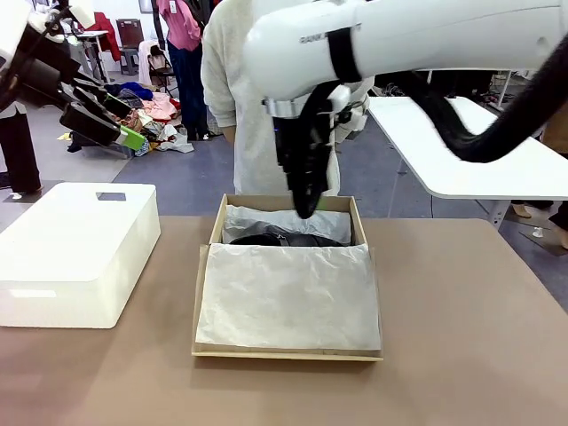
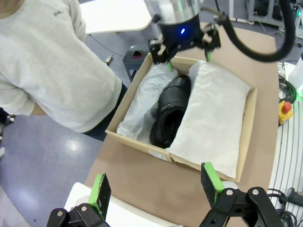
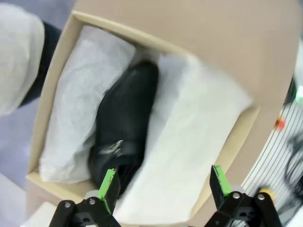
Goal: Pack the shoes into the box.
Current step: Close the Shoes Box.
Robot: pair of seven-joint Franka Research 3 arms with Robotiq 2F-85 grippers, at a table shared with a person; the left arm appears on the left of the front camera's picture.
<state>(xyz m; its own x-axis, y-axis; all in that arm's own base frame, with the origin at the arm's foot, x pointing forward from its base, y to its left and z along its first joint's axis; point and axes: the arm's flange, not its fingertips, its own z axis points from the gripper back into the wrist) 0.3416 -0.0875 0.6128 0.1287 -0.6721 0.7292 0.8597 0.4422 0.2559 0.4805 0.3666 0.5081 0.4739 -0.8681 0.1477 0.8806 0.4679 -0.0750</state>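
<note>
The brown cardboard box (image 1: 203, 302) stands open mid-table, lined with white tissue paper (image 1: 288, 297) that covers its near part. One black shoe (image 1: 284, 237) lies along the far end between the tissue folds; whatever is under the paper is hidden. My right gripper (image 1: 306, 202) hangs open just above that far end, empty. From its wrist the shoe (image 3: 125, 127) lies below its open fingers (image 3: 109, 187), in the box (image 3: 52, 94). My left gripper (image 1: 111, 120) is raised at far left, open and empty. Its wrist view looks down on the box (image 2: 135, 142), the shoe (image 2: 170, 111) and the right gripper (image 2: 188, 57).
A white plastic bin (image 1: 75, 248) sits on the table left of the box. A person in a pale sweater (image 1: 231, 80) stands just beyond the box's far end. A white table (image 1: 479, 151) stands behind on the right. Bare brown tabletop (image 1: 470, 337) lies right of the box.
</note>
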